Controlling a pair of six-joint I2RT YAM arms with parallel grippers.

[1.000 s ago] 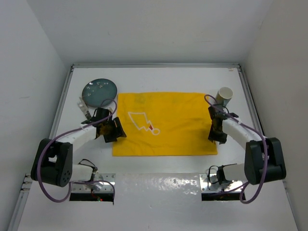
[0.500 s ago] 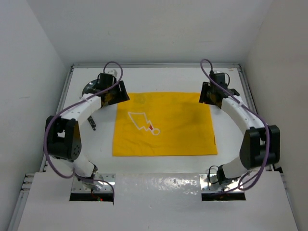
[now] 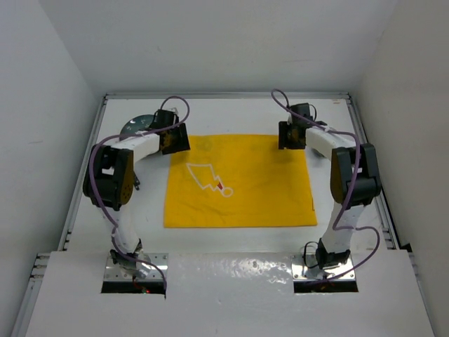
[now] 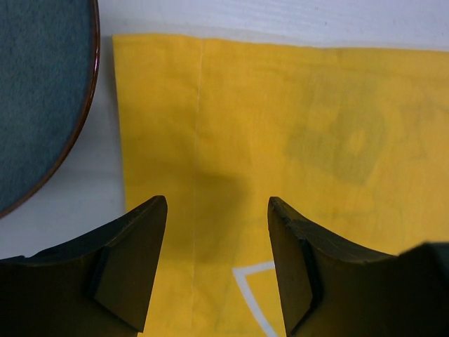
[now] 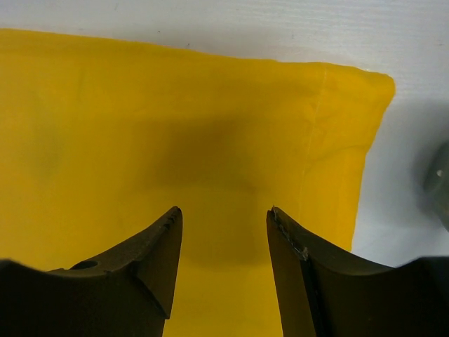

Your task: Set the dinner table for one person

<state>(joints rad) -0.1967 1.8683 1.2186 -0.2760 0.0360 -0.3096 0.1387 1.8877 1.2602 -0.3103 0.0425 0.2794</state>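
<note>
The white surface (image 3: 231,112), railed in thin metal (image 3: 224,95) and boxed by white walls (image 3: 210,42), carries an oblong yellow placemat (image 3: 238,182) lying flat at its middle, with a white outline drawing (image 3: 208,177) left of the cloth's centre. The left pincer (image 3: 175,140) hangs over the placemat's far left corner, fingers spread and holding nothing; its wrist view shows a dark shadow on the cloth between them. Just beside that corner, on the bare surface, sits a blue-grey plate (image 4: 35,91) with a brown rim, close to the cloth's edge but apart from it, and partly covered by the left arm in the top view. The right pincer (image 3: 291,135) is over the far right corner, also spread and empty, with the cloth's hemmed edge running just right of its fingers. At the right border of the right wrist view a greyish blurred shape (image 5: 440,182) stands off the cloth; what it is cannot be told. The right arm bends over the strip of surface beside the placemat's right edge.
</note>
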